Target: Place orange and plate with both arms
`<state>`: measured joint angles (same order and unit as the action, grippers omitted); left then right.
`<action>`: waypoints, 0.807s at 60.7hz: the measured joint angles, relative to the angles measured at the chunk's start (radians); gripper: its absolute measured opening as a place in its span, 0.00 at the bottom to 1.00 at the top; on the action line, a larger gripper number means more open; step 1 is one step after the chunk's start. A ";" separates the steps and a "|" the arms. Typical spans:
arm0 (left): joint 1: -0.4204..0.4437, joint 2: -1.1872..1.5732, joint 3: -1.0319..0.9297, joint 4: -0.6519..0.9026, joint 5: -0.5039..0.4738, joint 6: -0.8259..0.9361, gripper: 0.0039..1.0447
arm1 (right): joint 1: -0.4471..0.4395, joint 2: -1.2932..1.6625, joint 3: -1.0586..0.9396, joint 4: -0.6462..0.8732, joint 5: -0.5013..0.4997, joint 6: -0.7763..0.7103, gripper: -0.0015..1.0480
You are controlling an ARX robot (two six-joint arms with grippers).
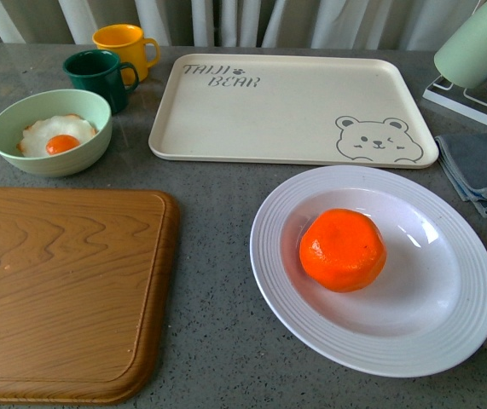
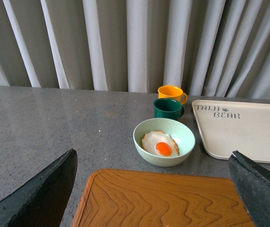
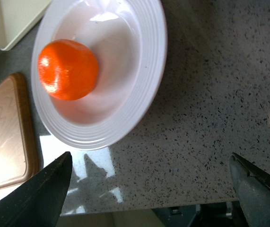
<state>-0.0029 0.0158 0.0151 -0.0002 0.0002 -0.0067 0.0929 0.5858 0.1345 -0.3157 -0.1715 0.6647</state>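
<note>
Grey counter [image 1: 217, 256] is bearing one orange [image 1: 342, 250] in one plate [image 1: 448, 328]; only front and left wrist views are showing two mugs [image 1: 100, 77]. Left hand [image 2: 152, 155], right hand [image 3: 151, 156] are gaping empty.

Brown wooden cutting board [image 1: 64, 290]: left edge cut off, front view. Folded grey cloth [image 1: 482, 166] at the right edge of the grey speckled surface [image 1: 213, 281]: partly out of frame. Yellow ceramic mug [image 1: 122, 43]: lower part hidden behind dark green mug [image 1: 96, 72]. Round white ridged plate [image 3: 156, 47]: rim partly cropped, right wrist view.

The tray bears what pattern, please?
Cream tray with bear face and lettering; front view shows it best.
</note>
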 joint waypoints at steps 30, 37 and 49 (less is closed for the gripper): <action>0.000 0.000 0.000 0.000 0.000 0.000 0.92 | 0.055 0.681 -0.014 0.668 0.037 0.085 0.91; 0.000 0.000 0.000 0.000 0.000 0.000 0.92 | 0.063 0.816 0.008 0.784 0.040 0.092 0.91; 0.000 0.000 0.000 0.000 0.000 0.000 0.92 | 0.064 0.943 0.031 0.880 0.042 0.100 0.91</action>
<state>-0.0029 0.0158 0.0151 -0.0002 0.0002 -0.0067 0.1570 1.5291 0.1650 0.5644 -0.1295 0.7643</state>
